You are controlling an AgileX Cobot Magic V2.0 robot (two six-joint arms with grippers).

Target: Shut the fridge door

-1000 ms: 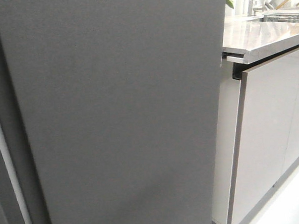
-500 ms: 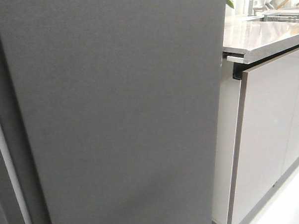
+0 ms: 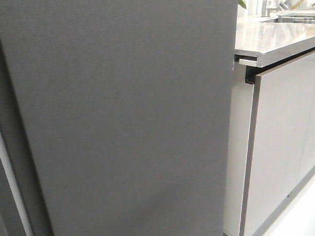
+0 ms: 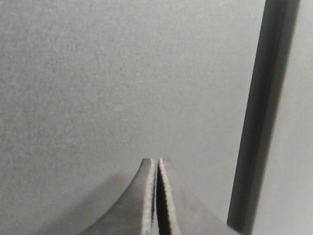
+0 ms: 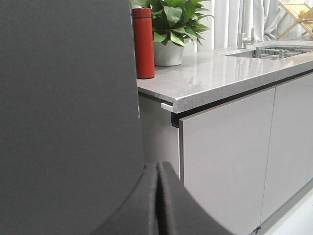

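My left tool [image 4: 156, 169] is clenched, its two fingers pressed together with nothing between them, tips close against the flat, matte dark-grey fridge door [image 3: 126, 114]; my right tool [image 5: 159, 171] is clenched and empty too. At three o'clock of the door, a speckled stone counter [image 3: 279, 39] tops glossy light-grey cabinet doors [image 3: 284, 144].

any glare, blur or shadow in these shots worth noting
Front view: the fridge door fills most of the frame, flat, matte and grainy, with no glare; the countertop shines. Left wrist view: soft and low-contrast, the shut left tool casting a faint shadow on the panel. Right wrist view: sharper, the counter reflecting light; the shut right tool blurred up close.
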